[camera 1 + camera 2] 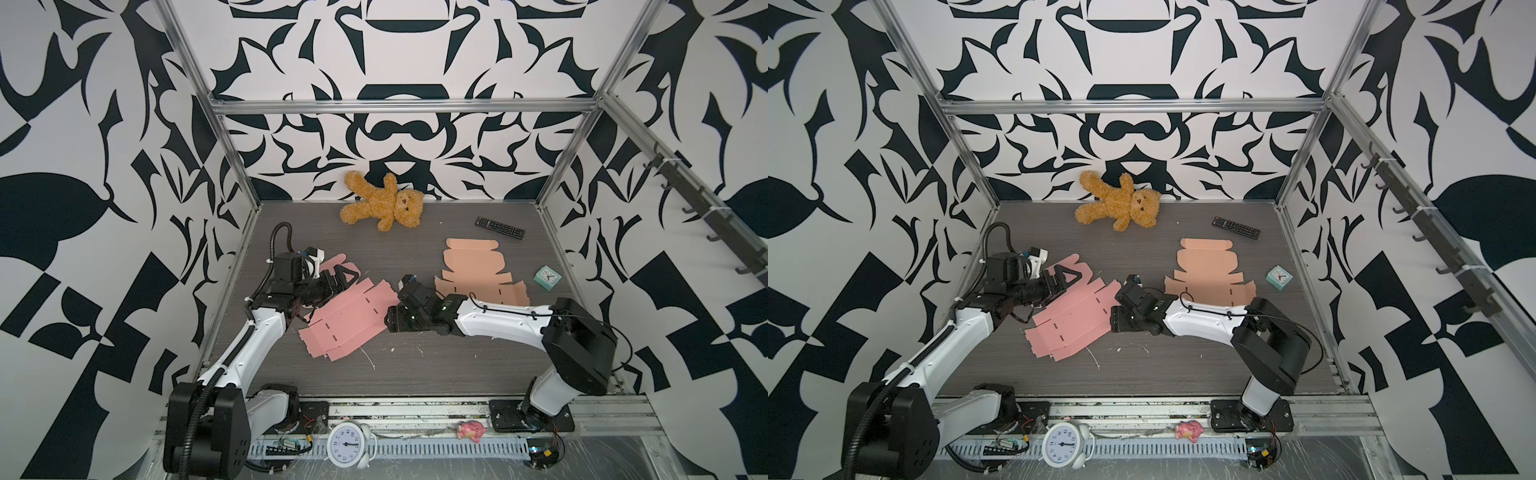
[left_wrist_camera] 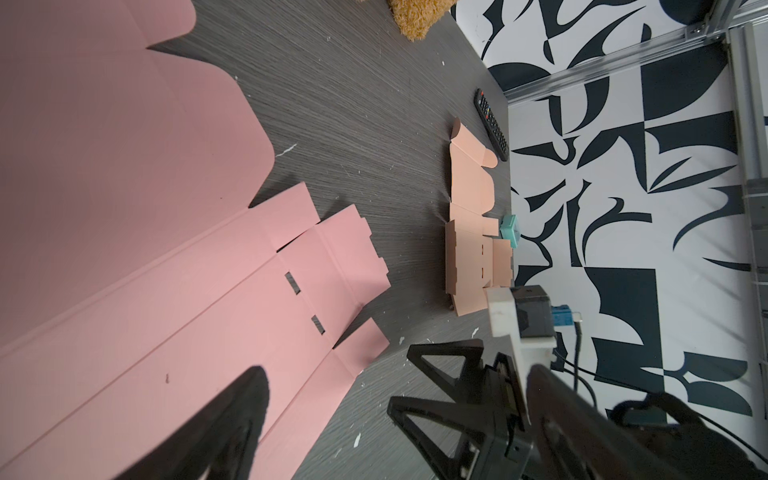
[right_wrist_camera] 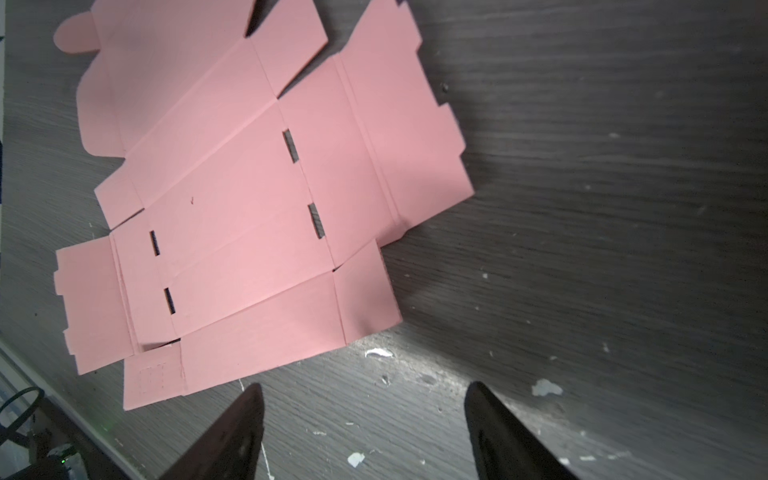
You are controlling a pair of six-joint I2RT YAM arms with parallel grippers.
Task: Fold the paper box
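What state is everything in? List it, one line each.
pink box blank: flat, unfolded
peach box blank: mostly flat, unfolded
left gripper: open, over the pink box blank
right gripper: open, empty
teddy bear: lying down
remote control: lying flat
teal clock: face up

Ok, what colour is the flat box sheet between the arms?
Pink; the box sheet shows best in the right wrist view.
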